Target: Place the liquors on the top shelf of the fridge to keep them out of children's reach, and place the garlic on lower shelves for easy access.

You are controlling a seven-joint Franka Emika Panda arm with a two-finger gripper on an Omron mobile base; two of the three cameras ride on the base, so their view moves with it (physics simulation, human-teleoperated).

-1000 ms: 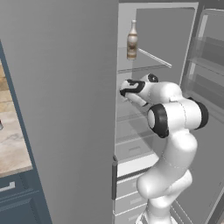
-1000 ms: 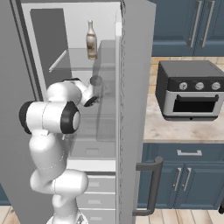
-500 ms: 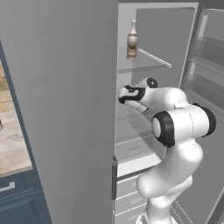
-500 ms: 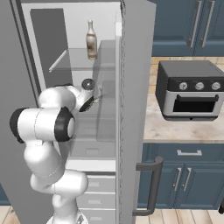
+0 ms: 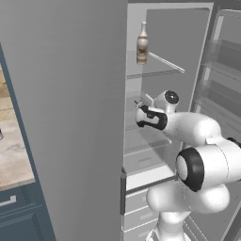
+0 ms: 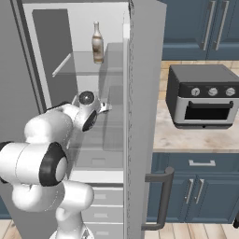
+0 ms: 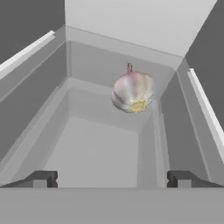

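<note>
The grey fridge (image 5: 70,94) stands open. A greyish-brown liquor bottle (image 5: 142,43) (image 6: 97,43) stands upright on the top shelf (image 5: 162,69) (image 6: 77,63). My gripper (image 5: 138,112) (image 6: 106,107) (image 7: 112,178) reaches into the compartment below that shelf and is open with nothing between its fingers. The garlic (image 7: 132,92), a whitish-pink bulb, lies a short way beyond the fingertips, clear of them, near the fridge's back right corner. I cannot tell whether it touches the clear lower shelf.
White drawers (image 5: 141,197) fill the fridge's bottom. Door racks (image 5: 226,70) hang to the right. The open grey door (image 6: 144,93) stands between my arm and a black toaster oven (image 6: 205,95) on a counter over dark blue cabinets (image 6: 200,191).
The jaws have gone from partly closed to wide open and the garlic is let go. The hand has dropped lower and drawn back a little from the shelf.
</note>
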